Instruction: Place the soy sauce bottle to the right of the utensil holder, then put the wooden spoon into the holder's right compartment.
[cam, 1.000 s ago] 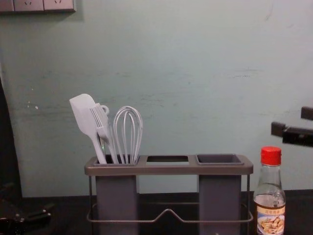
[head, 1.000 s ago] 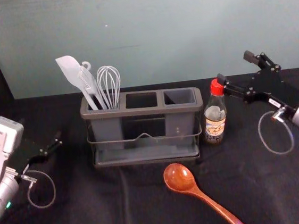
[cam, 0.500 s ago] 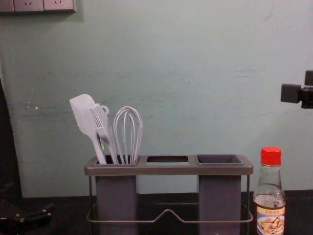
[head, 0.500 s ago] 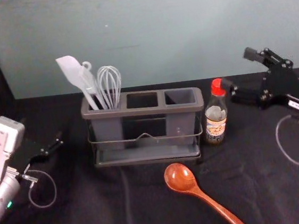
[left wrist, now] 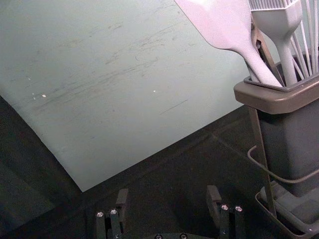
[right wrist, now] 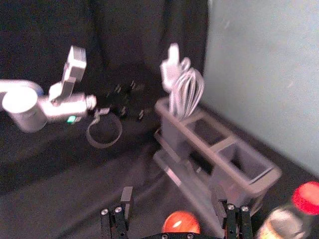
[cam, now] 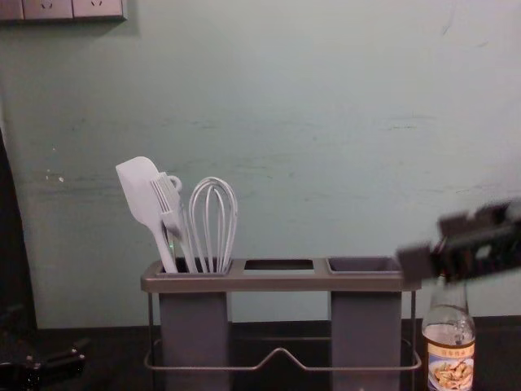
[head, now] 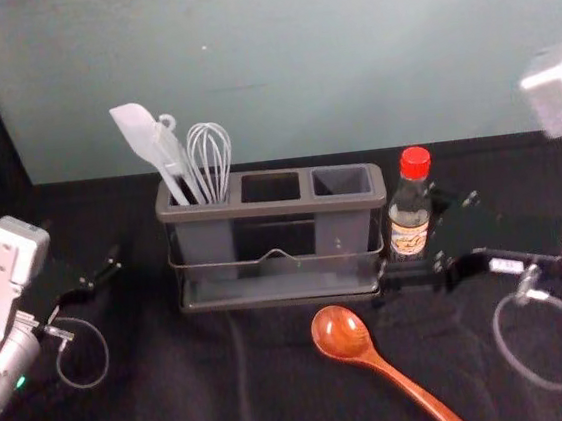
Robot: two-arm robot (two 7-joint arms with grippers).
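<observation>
As asked, the bottle (head: 409, 232) is stood just right of the holder (head: 291, 207), while the spoon (head: 340, 333), laid in front on the black-draped counter (head: 171, 403) before a pale wall (head: 346, 63), is presumably sought by the right pincer (right wrist: 173, 198), spread nearby, the left pincer (left wrist: 167, 199) being parked apart at left.

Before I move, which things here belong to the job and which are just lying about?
Job:
soy sauce bottle
utensil holder
wooden spoon, in front of it
right gripper, near the bottle

Just there:
spatula, brush, whisk, in the left compartment
wall sockets
left gripper, idle
</observation>
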